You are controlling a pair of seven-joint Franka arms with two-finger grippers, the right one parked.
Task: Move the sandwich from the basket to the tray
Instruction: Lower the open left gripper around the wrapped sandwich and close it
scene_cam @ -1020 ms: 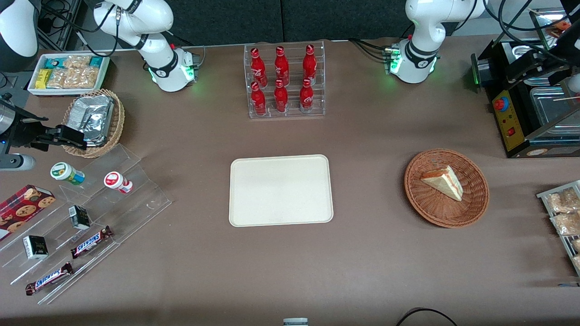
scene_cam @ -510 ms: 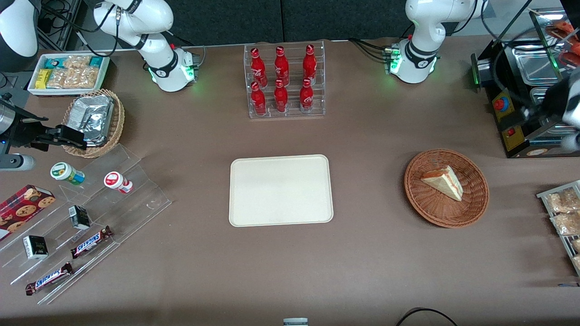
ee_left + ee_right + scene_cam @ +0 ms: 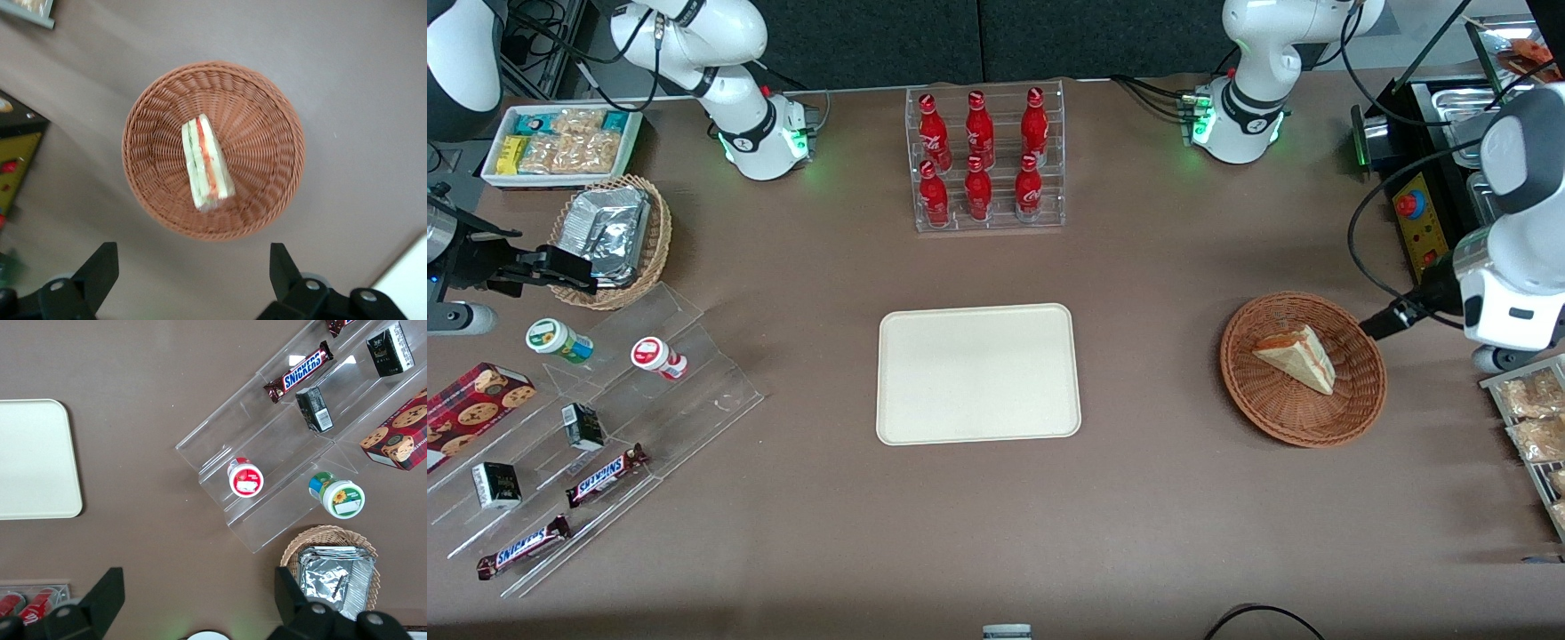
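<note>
Front view gives you the brown desk (image 3: pixel 1156 498) first, the largest thing in the scene, with everything else resting on it. Next in size, your working arm (image 3: pixel 1507 267) reaches in at its own end of the desk, its white wrist body above the desk surface beside the basket. The cream tray (image 3: pixel 978 373) lies flat near the middle of the desk, nothing on it, well apart from the basket. A clear rack of red bottles (image 3: pixel 985 160) stands farther from the front camera than the tray. The reddish-brown wicker basket (image 3: pixel 1303 369) sits toward the working arm's end of the desk. You find the tool (image 3: pixel 193 277) in the left wrist view, held above the desk just off the basket's (image 3: pixel 267 133) rim; its two dark fingers (image 3: pixel 100 267) stand wide apart, holding nothing and touching neither basket nor sandwich. Smallest, the sandwich (image 3: pixel 1296 356) lies inside the basket, near its centre; the wrist view shows the sandwich (image 3: pixel 207 163) with its red and pale filling layers facing up.
</note>
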